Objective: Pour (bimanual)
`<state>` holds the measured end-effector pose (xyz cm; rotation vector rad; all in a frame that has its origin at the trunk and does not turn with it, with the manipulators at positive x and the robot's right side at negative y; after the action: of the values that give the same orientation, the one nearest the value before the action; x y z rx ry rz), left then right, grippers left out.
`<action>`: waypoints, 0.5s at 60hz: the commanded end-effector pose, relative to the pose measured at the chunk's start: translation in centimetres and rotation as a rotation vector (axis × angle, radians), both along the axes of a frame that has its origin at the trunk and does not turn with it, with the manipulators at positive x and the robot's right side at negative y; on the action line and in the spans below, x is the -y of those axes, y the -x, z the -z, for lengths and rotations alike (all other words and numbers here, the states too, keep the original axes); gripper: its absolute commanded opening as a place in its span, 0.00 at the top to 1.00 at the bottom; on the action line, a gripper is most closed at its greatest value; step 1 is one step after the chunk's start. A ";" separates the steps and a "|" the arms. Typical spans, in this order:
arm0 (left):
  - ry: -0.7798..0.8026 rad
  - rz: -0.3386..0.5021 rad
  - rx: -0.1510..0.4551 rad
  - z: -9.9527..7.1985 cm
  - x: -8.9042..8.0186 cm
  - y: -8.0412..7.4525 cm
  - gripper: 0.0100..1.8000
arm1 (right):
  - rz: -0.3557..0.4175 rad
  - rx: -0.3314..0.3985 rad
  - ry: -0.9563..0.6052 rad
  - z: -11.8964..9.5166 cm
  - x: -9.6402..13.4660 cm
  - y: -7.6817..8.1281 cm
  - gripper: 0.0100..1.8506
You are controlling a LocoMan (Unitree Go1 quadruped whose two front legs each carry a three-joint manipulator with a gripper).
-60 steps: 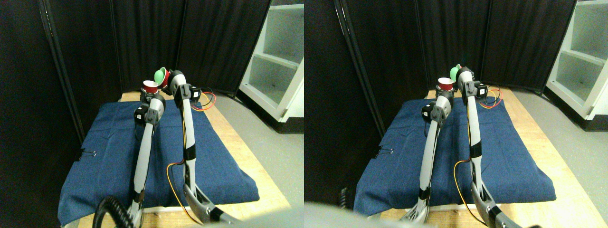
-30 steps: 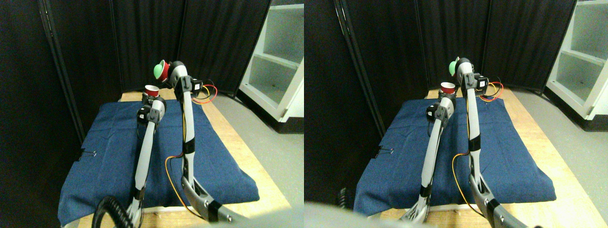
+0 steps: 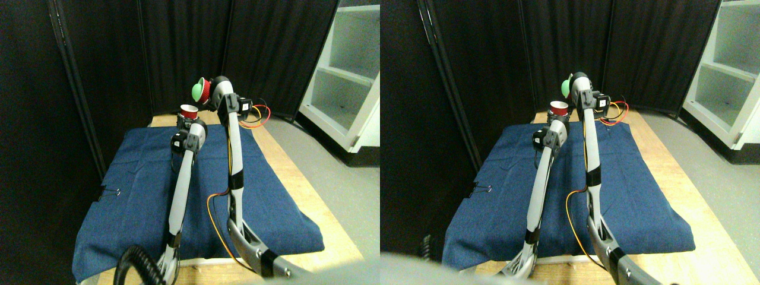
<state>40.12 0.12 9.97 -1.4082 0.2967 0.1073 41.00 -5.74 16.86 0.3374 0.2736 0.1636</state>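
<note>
A small red cup [image 3: 188, 111] with a white rim stands upright in the air over the far end of the blue cloth [image 3: 136, 178], with my left gripper [image 3: 187, 122] shut on it from below. Just above it and to its right is a second red cup with a green ball in it [image 3: 199, 90]. It is tipped on its side, mouth turned left towards the upright cup, and my right gripper [image 3: 208, 96] is shut on it. The two cups do not touch. What is inside the upright cup cannot be seen.
The cloth covers a wooden table [image 3: 309, 196]; a black binder clip [image 3: 110, 192] sits at the cloth's left edge. Black curtains [image 3: 178, 47] close off the back and left. A white shelf unit [image 3: 350, 77] stands on the floor at the right.
My right arm has lifted the cup with the green ball higher above the upright cup, still tipped left. The left arm has lowered the red cup slightly.
</note>
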 end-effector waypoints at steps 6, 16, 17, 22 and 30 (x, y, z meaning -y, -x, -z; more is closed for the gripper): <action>0.029 -0.013 0.037 -0.7 0.2 -0.4 0.82 | -0.057 0.050 0.015 -0.4 0.0 -0.7 0.83; 0.030 -0.001 0.036 -0.7 0.3 -0.8 0.82 | -0.094 0.072 0.056 -0.3 -0.1 -1.0 0.83; 0.030 -0.001 0.036 -0.7 0.3 -0.8 0.82 | -0.094 0.072 0.056 -0.3 -0.1 -1.0 0.83; 0.030 -0.008 0.030 -0.6 0.6 -1.0 0.82 | -0.111 0.078 0.083 -0.4 -0.1 -1.0 0.83; 0.047 -0.004 0.019 -0.3 0.7 -1.3 0.82 | -0.129 0.083 0.101 -0.5 -0.1 -1.3 0.83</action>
<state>40.92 -0.32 9.69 -1.4242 0.3124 0.1208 41.83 -5.65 16.85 0.2291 0.2499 0.2708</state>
